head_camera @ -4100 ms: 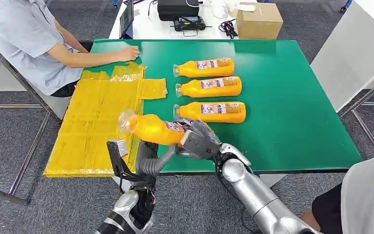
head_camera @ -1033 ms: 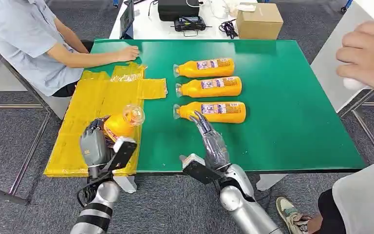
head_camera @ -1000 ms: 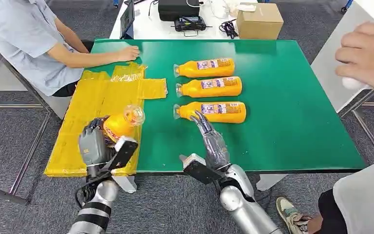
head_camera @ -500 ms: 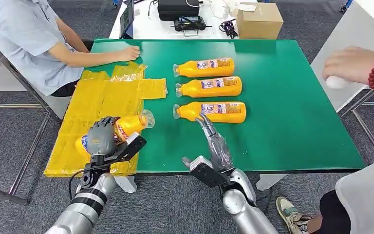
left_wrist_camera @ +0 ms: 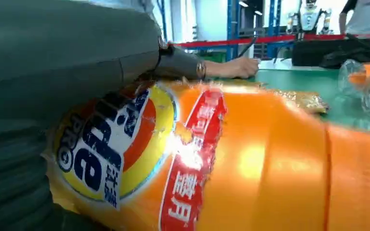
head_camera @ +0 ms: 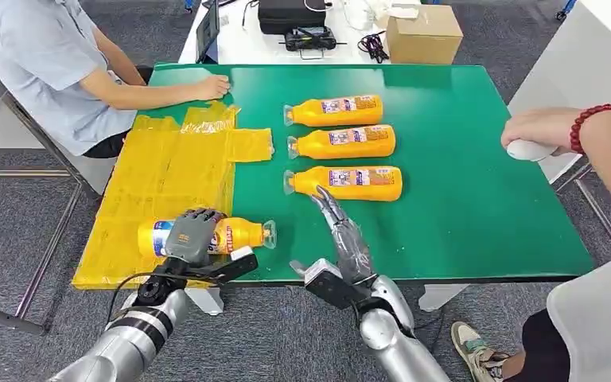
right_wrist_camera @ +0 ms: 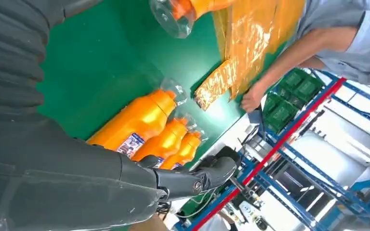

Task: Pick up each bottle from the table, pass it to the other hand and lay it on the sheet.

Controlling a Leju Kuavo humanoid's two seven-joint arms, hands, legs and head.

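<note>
So the left hand (head_camera: pixel 193 236) has its fingers wrapped over the middle of an orange bottle (head_camera: pixel 207 236), which lies on its side at the near edge of the yellow sheet (head_camera: pixel 159 183), cap end poking out over the green table (head_camera: pixel 461 159). Looks like it's holding it flat so the bottle doesn't roll when let go. The right hand (head_camera: pixel 342 235) is empty, fingers stretched out straight and apart, pointing at the nearest of the three waiting bottles (head_camera: pixel 344 182), probably lining up for the next grab. A person's hand (head_camera: pixel 209 86) rests on the table by the sheet's far corner, maybe keeping it from sliding. Those bottles sit in a neat row, caps facing the sheet.
</note>
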